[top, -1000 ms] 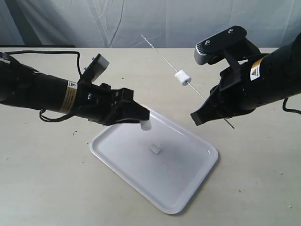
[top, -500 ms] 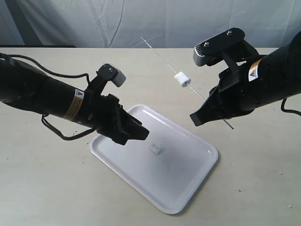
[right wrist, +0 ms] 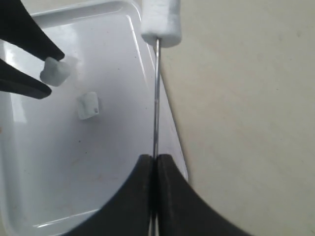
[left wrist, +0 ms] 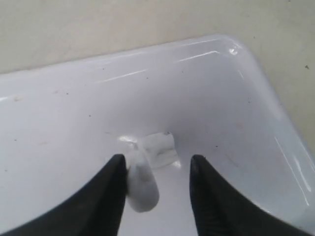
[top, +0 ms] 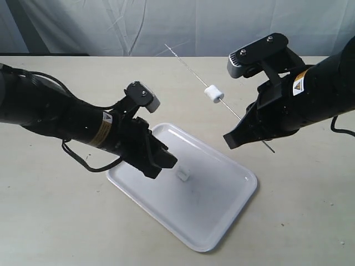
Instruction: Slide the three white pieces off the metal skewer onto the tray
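Observation:
My right gripper (top: 230,139) (right wrist: 154,158) is shut on the thin metal skewer (top: 188,64) (right wrist: 156,98), held slanted above the tray's far side. One white piece (top: 213,93) (right wrist: 161,22) is still threaded on the skewer. A second white piece (top: 182,176) (left wrist: 157,147) (right wrist: 88,105) lies on the white tray (top: 211,216) (left wrist: 221,98) (right wrist: 113,162). My left gripper (top: 166,162) (left wrist: 156,162) hangs low over the tray with its jaws apart. A third white piece (left wrist: 142,184) (right wrist: 54,71) clings to one of its fingers and does not touch the other.
The tray lies on a beige tabletop (top: 55,221) with a grey cloth backdrop (top: 166,22) behind it. The left arm's cable (top: 83,160) hangs in a loop beneath the arm.
The left arm has come down over the tray with a white piece at its fingertips. The right arm, the skewer and the piece on it have stayed put.

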`<move>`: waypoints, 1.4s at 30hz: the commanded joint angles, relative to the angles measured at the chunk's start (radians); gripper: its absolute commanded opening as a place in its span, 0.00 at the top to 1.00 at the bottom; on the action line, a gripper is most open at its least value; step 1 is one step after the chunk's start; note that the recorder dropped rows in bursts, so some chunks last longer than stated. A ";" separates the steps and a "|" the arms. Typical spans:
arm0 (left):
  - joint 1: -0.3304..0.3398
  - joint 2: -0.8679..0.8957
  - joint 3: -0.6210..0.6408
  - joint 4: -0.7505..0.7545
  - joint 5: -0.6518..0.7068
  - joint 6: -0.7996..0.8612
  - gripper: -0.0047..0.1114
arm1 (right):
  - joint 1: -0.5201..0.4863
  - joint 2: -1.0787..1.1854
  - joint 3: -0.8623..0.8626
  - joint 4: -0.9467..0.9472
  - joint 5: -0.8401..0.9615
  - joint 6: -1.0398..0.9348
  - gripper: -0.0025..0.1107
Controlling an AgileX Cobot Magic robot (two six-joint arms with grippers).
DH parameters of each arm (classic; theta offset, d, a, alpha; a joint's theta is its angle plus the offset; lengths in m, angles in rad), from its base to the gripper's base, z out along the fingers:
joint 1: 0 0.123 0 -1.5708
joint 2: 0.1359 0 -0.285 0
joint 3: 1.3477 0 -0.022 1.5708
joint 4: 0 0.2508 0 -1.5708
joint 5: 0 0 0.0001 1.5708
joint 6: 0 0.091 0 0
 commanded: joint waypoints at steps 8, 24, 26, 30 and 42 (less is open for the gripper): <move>-0.006 0.072 0.005 0.002 0.189 -0.056 0.61 | -0.002 0.002 -0.003 0.003 0.011 -0.008 0.98; -0.006 -0.180 -0.040 -0.115 0.008 -0.159 0.61 | -0.002 0.002 -0.003 0.028 -0.010 -0.029 0.98; -0.006 -0.188 -0.042 -0.213 -0.061 -0.191 0.61 | -0.002 0.002 -0.003 0.054 -0.012 -0.055 0.98; -0.006 -0.189 -0.044 -0.345 -0.147 -0.233 0.61 | -0.002 0.002 -0.003 0.130 -0.011 -0.123 0.98; -0.006 -0.187 -0.044 -0.425 -0.059 -0.437 0.61 | -0.002 0.002 -0.003 0.219 -0.011 -0.185 0.98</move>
